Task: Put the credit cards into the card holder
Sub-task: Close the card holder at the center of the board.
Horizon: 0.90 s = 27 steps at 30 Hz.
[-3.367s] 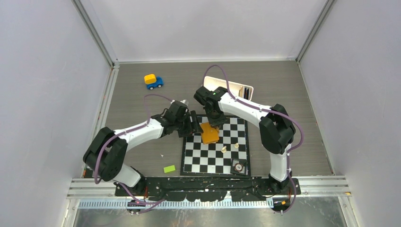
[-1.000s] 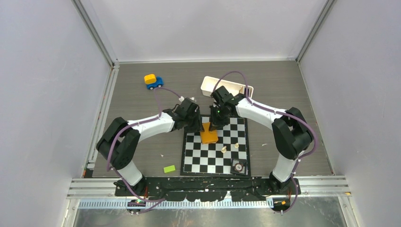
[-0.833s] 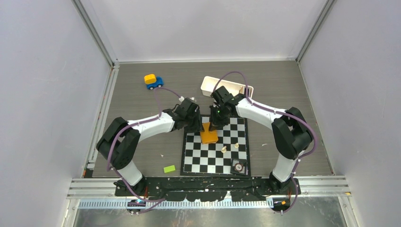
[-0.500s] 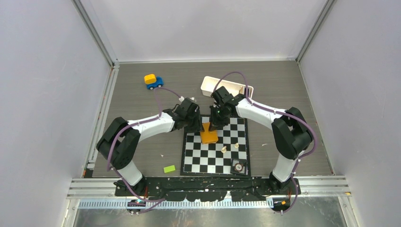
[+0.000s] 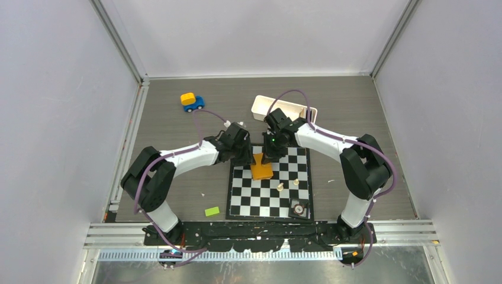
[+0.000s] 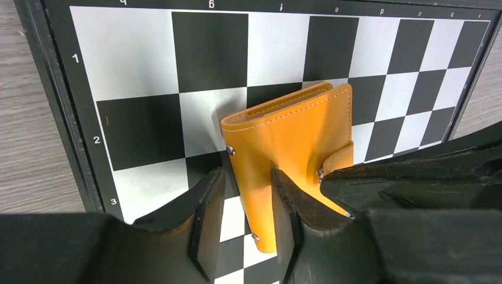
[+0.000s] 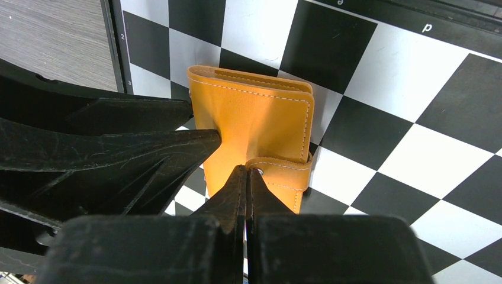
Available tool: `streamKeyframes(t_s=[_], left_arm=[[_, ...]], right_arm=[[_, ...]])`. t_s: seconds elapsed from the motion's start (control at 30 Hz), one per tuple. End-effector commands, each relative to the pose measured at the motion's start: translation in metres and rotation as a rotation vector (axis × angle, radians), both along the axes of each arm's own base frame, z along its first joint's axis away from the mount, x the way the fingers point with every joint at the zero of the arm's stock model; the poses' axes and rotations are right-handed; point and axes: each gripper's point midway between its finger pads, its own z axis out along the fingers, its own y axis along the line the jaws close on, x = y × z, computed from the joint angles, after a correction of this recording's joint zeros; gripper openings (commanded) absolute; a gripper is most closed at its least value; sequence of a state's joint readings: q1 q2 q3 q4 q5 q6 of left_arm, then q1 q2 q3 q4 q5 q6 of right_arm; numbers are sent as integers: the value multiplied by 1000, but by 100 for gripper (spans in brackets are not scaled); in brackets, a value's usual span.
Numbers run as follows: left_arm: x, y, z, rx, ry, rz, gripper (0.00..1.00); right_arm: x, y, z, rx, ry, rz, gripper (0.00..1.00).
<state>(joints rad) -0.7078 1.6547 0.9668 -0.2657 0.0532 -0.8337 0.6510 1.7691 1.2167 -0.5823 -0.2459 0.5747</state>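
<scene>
Broadly, the grey wood-grain table (image 5: 177, 118) fills the enclosure, and both arms reach in over it from the near edge. The left arm (image 5: 183, 158) and the right arm (image 5: 322, 141) bend towards each other and meet at the far-left corner of the chessboard (image 5: 260, 201), which lies near the middle of the table. A white tray (image 5: 258, 107) sits just beyond the board's far edge, partly hidden by the right arm.

The card holder (image 5: 261, 169), orange and folded shut, lies on the far-left squares of the board, between the two wrists. From the left wrist, the left gripper (image 6: 247, 173) has its fingers apart. They straddle the holder's left edge, one finger over the board beside it and the other over the leather. A sliver of board shows between the outer finger and the holder.

From the right wrist, the right gripper (image 7: 244, 168) has its fingers pressed together with no gap, their tips at the snap tab (image 7: 278, 171) on the holder's right side. Whether any of the tab is caught between them I cannot tell.

A blue and yellow toy car (image 5: 192, 101) stands far left on the table, well apart from the board. A small dark square item with a round face (image 5: 299, 208) rests on the board's near-right corner. A green block (image 5: 212, 211) lies on the table just left of the board's near edge. Two pale chess pieces (image 5: 280, 187) stand right of the holder.
</scene>
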Motion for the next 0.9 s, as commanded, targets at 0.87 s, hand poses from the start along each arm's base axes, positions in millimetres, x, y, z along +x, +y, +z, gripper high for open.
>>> streamKeyframes(t_s=[0.87], left_arm=[[-9, 16, -17, 88, 38, 15, 35]], right_arm=[[-27, -53, -69, -321, 63, -35, 1]])
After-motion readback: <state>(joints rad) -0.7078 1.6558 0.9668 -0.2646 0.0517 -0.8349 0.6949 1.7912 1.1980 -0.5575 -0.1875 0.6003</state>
